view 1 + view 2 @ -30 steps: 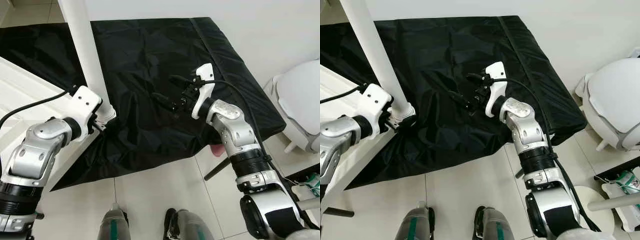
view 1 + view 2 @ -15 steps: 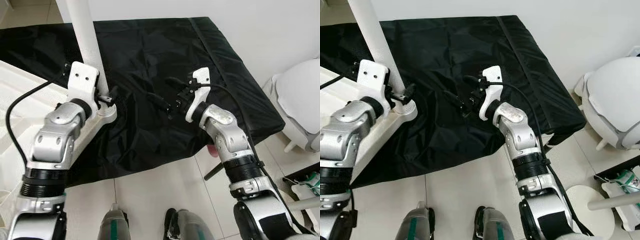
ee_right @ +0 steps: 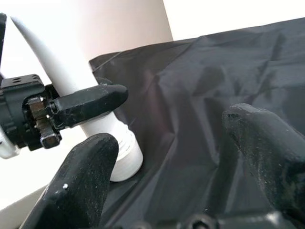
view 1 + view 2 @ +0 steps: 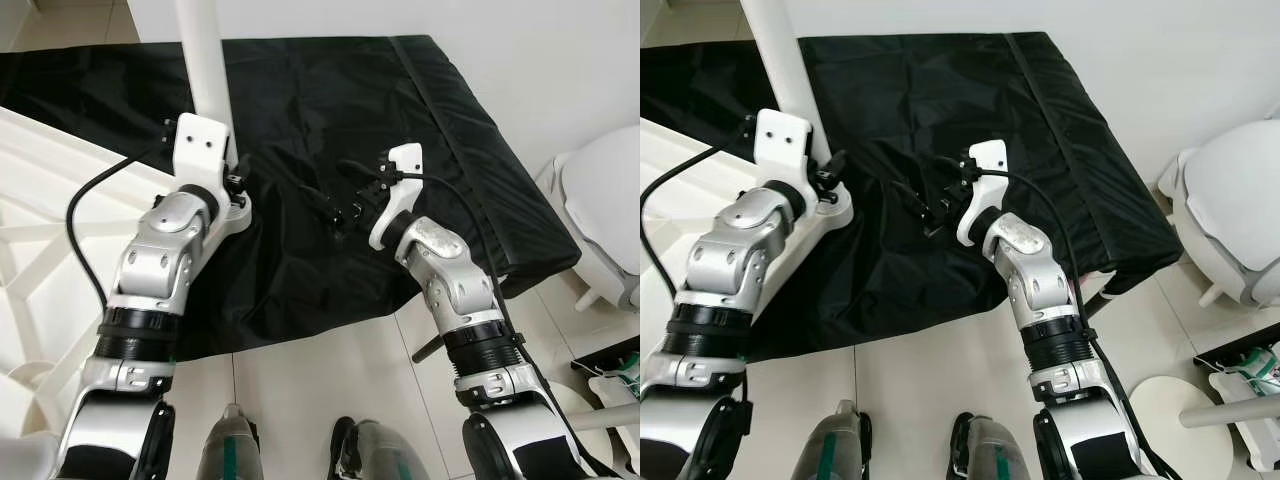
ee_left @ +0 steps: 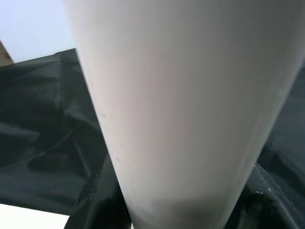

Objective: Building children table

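A white round table leg [image 4: 205, 70] stands upright on the corner of the upturned white table top [image 4: 40, 220]. My left gripper [image 4: 232, 182] is clasped around the leg just above its foot. In the left wrist view the leg [image 5: 181, 109] is very close. My right gripper [image 4: 325, 180] hovers open over the black cloth [image 4: 330, 90], a short way right of the leg, fingers pointing toward it. In the right wrist view, one of the left gripper's fingers [image 3: 90, 102] lies across the leg [image 3: 57, 62].
The black cloth covers a low surface that ends at a front edge [image 4: 330, 320] near my feet. A white rounded chair [image 4: 610, 200] stands at the right on the tiled floor. The wall is close behind.
My left arm has swung round the leg's foot, from lying low at the side to an upright forearm. The leg and table corner sit further right in view. The right gripper edged slightly left, still open.
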Motion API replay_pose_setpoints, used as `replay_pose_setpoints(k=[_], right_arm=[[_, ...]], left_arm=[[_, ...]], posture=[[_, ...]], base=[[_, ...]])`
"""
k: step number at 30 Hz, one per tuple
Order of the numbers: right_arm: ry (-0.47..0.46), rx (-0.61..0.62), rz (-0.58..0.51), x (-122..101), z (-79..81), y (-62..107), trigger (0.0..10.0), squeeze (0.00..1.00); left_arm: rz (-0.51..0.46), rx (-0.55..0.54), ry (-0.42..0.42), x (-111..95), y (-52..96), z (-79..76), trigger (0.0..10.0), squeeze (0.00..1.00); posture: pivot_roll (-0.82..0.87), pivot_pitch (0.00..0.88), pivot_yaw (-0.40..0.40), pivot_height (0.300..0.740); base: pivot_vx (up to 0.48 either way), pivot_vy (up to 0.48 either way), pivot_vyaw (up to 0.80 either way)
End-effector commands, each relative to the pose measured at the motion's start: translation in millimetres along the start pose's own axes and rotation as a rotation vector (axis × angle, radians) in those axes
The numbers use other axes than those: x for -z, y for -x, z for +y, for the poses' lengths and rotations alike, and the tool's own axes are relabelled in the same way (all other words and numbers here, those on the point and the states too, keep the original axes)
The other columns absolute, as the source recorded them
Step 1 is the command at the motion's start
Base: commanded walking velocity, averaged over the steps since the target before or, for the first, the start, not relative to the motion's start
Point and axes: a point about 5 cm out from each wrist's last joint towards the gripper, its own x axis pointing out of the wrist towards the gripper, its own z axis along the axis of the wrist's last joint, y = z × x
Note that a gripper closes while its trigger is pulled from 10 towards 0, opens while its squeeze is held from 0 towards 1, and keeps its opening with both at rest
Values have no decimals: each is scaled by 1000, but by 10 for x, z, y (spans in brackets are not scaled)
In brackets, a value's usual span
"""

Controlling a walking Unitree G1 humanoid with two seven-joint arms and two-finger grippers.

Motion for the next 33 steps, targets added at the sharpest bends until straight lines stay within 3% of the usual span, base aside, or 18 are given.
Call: replay_pose_setpoints(k=[1,8,10,13,14,28,33], right_arm=[[-12,17,-1,4,-12,25,10000,0],[-30,66,-26,-19,-46,34,10000,0],[-36,72,-30,-16,-35,37,10000,0],[-37,72,-30,-12,-26,38,10000,0],[-41,72,-31,0,0,45,10000,0],[-48,83,-36,9,25,67,10000,0],[-44,77,-41,-17,10,50,10000,0]], left_arm=[[-58,77,-19,-126,-51,-172,0,0],[-93,150,-23,-220,-182,-411,157,0],[-116,197,-33,-304,-263,-546,0,0],[-127,216,-40,-345,-292,-601,0,0],[-144,276,-58,-410,-333,-766,0,0],[-176,419,-54,-479,-333,-999,0,0],[-227,590,-109,-612,-312,-1125,0,0]], posture=[[-4,105,17,740],[-13,102,30,740],[-15,101,40,740],[-15,101,40,740],[-22,100,50,740],[-32,92,61,740],[-24,99,56,740]], base=[[0,0,0],[0,0,0],[0,0,0],[0,0,0],[0,0,0],[0,0,0],[0,0,0]])
